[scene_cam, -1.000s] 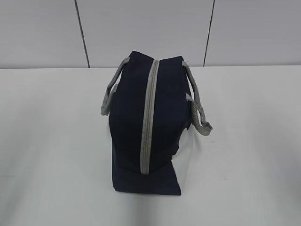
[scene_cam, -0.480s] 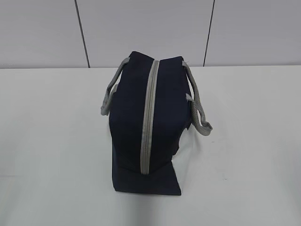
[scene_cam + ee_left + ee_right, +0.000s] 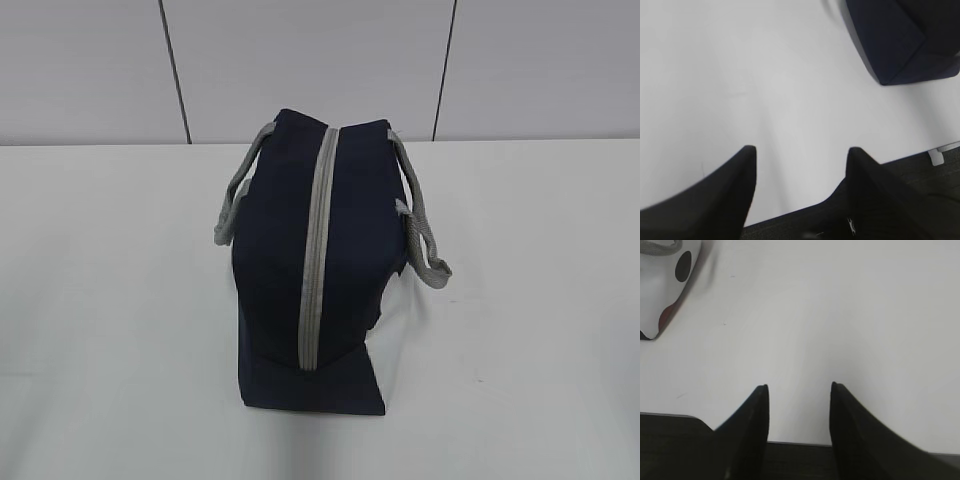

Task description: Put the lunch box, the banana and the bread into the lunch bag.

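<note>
On the white surface (image 3: 110, 330), centre of the exterior view, the bag (image 3: 280, 230) stands alone, zipper (image 3: 318, 250) run shut along its top, one grey handle (image 3: 235, 195) drooped on each side. Against the two earlier exterior pictures nothing is seen to have moved: bag, handles and zipper sit as before, and no arm has come into that view. It is judged that no step of the packing is under way; the bag looks closed, so an opening of the zipper would be called for before anything goes in.

Left side: the left tool (image 3: 800, 155) is held spread, nothing between its dark tips, well above bare surface close to the near edge. A navy corner of the bag (image 3: 900, 45) is seen up and to the right of it, well apart, untouched.

Right side: the right tool (image 3: 799, 390) is likewise held spread and empty, over bare surface by the near edge. The bag is partly caught in this view. Its white side with dark spots (image 3: 665, 285) lies at the upper left, well apart from the tips.

The box, banana and bread are not seen in any view; their places cannot be given.
</note>
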Available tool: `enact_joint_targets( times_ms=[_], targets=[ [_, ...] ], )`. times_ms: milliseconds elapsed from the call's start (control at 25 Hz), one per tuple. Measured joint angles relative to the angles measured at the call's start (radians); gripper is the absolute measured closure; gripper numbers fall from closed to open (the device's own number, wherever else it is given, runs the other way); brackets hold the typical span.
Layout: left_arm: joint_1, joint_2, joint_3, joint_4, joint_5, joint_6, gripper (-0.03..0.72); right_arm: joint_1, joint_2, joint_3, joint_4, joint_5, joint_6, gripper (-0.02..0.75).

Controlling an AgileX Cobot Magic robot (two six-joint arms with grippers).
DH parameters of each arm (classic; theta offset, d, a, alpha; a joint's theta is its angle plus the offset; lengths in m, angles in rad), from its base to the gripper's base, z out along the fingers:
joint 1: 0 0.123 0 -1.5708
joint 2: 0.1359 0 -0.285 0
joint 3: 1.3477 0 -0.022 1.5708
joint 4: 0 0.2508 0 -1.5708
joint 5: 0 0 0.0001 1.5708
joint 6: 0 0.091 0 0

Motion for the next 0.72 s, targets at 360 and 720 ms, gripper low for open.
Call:
enact_joint_targets(
  times_ms=[360, 720],
  targets=[
    [0.0, 0.0, 0.008, -0.004, -0.01, 0.0, 0.282, 0.0, -0.001, 0.0, 0.0, -0.012, 0.0, 0.421],
    [0.004, 0.0, 0.008, -0.011, -0.01, 0.0, 0.284, 0.0, -0.001, 0.0, 0.0, -0.012, 0.0, 0.421]
  ],
)
